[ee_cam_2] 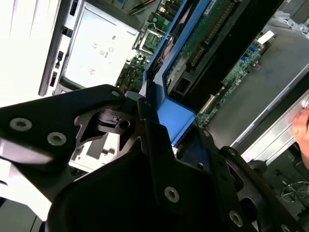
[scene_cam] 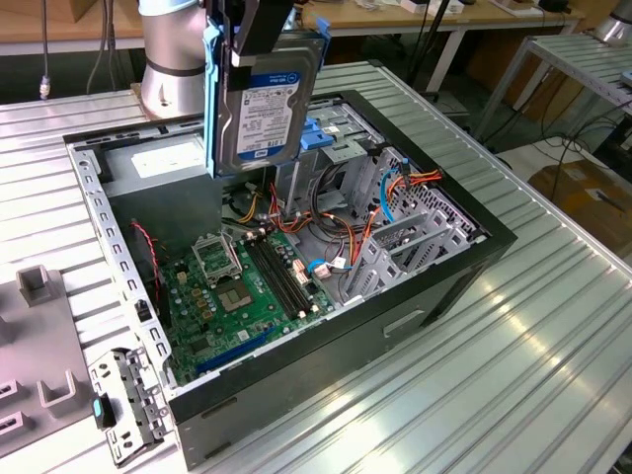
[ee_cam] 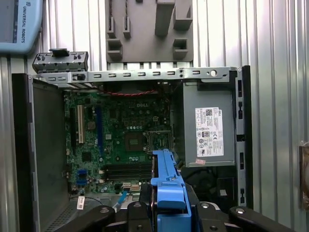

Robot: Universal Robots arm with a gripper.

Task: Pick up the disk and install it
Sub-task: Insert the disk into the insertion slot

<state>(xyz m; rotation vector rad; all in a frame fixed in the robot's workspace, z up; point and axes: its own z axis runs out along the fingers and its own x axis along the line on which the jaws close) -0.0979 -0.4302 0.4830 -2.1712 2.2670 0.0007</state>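
Note:
The disk point(scene_cam: 269, 109), a silver-black hard drive with a white-and-blue label and blue side rails, hangs upright above the back of the open computer case point(scene_cam: 491, 240). My gripper point(scene_cam: 259, 32) is shut on the top of it, at the upper edge of the exterior view. In the second wrist view the black fingers point(ee_cam_2: 159, 145) clamp the blue rail point(ee_cam_2: 175, 114), with the disk's green circuit side point(ee_cam_2: 205, 36) running away from them. The first wrist view looks straight down: the blue rail point(ee_cam: 166, 186) sits between the black gripper parts, over the motherboard point(ee_cam: 125, 140).
Inside the case lie the motherboard point(scene_cam: 237, 286), cables, a grey power-supply box point(scene_cam: 163, 163) with a white sticker and a metal cage with a blue top point(scene_cam: 331, 133). A grey fixture point(scene_cam: 39, 336) and a metal bracket point(scene_cam: 128, 400) lie on the ribbed table at the exterior view's left.

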